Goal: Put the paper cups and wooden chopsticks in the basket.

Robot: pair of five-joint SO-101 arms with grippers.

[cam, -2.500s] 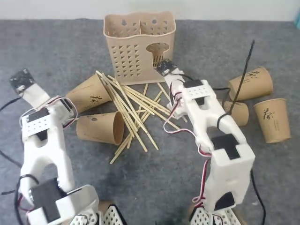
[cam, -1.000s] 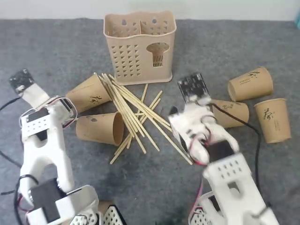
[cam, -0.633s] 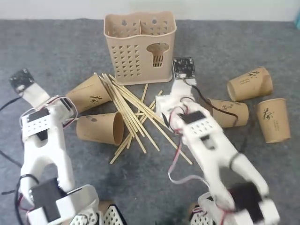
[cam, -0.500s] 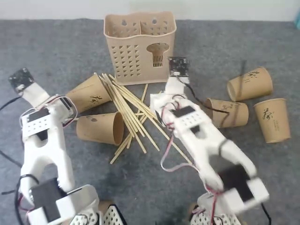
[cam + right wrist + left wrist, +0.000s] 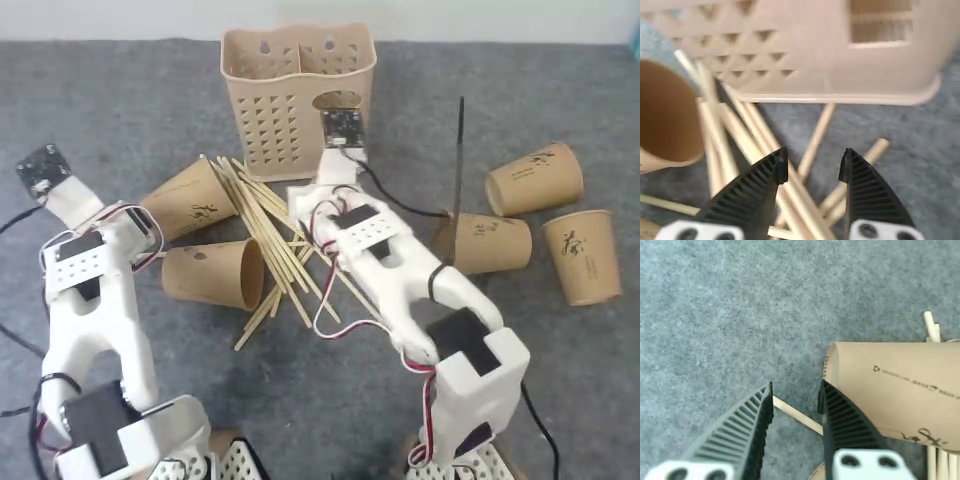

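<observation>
So the right fingers [image 5: 760, 185] are spread wide, holding nothing, over the wooden chopsticks [image 5: 265, 235] mid-frame, just below the basket [image 5: 298, 100]. The left fingers [image 5: 842, 415] gape too, beside a paper cup [image 5: 895, 390]; three more cups [image 5: 485, 243] lie at right.

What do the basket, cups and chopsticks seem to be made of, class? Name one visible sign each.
Basket: probably moulded plastic, matte beige, with regular triangular cut-outs.
Paper cups: brown matte paper, printed side.
Chopsticks: likely bare wood or bamboo, pale, dull, thin and straight.
</observation>
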